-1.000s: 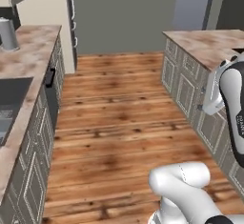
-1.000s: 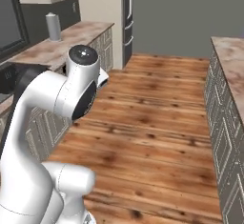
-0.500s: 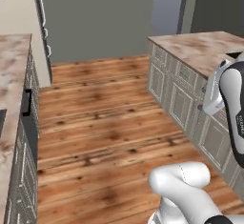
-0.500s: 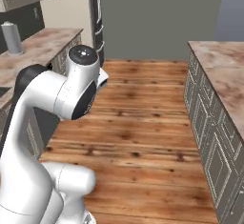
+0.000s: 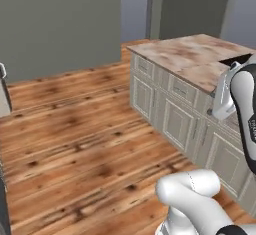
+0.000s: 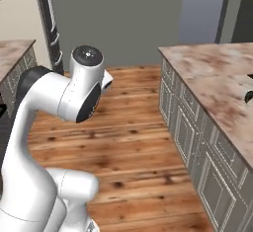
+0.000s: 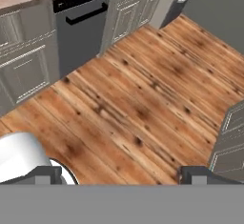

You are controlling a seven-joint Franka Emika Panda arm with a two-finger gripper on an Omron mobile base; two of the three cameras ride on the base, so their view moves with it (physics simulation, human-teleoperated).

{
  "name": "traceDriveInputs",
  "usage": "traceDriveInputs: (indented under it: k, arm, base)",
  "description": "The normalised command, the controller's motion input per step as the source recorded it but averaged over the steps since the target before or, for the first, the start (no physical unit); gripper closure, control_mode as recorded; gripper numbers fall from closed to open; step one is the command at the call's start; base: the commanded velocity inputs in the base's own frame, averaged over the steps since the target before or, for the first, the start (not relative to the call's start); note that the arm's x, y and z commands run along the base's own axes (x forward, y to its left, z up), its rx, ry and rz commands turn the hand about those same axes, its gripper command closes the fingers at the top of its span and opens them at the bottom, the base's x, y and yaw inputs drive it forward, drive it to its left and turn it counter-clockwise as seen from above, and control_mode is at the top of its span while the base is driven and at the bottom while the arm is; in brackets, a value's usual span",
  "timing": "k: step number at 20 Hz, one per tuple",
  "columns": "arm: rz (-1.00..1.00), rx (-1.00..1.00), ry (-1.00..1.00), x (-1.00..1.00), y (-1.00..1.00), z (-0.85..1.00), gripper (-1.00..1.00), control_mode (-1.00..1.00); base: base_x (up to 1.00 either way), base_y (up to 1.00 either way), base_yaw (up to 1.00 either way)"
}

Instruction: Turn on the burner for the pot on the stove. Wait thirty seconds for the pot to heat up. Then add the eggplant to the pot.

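Note:
My gripper (image 7: 123,176) hangs over the wooden floor, open, its two dark fingertips (image 7: 47,174) far apart with nothing between them. The pot and the burner are out of view. A black wedge (image 5: 235,59) on the island counter's far right side may be a corner of the stove; I cannot tell. At the right edge of the right base view a small dark shape (image 6: 249,96) lies on that counter, cut off by the frame, too little of it showing to call it the eggplant.
An island counter (image 5: 190,61) with a marbled top and grey cabinet fronts (image 6: 185,127) runs along the right. Wooden floor (image 5: 75,129) spreads to its left. A black-fronted appliance (image 7: 78,30) sits under the opposite counter. A tall dark unit (image 6: 49,23) stands at the back left.
The whole picture has swung as the base turned: the left counter slid out of frame and the island counter came in closer on the right. The arm keeps its pose.

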Motion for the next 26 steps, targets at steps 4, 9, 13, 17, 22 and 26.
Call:
traceDriveInputs:
  k: [4, 9, 13, 17, 22, 26]
  arm:
    - [0.0, 0.0, 0.0, 0.0, 0.0, 0.0, -1.0, 1.0]
    - [0.0, 0.0, 0.0, 0.0, 0.0, 0.0, -1.0, 1.0]
    - [0.0, 0.0, 0.0, 0.0, 0.0, 0.0, -1.0, 1.0]
    - [0.0, 0.0, 0.0, 0.0, 0.0, 0.0, -1.0, 1.0]
    - [0.0, 0.0, 0.0, 0.0, 0.0, 0.0, -1.0, 1.0]
    - [0.0, 0.0, 0.0, 0.0, 0.0, 0.0, -1.0, 1.0]
  base:
    - [1.0, 0.66, -0.52]
    - [1.0, 0.68, -0.59]
    - [1.0, 0.71, -0.65]
    - [1.0, 0.75, -0.7]
    - [1.0, 0.78, -0.74]
    - [1.0, 0.78, -0.71]
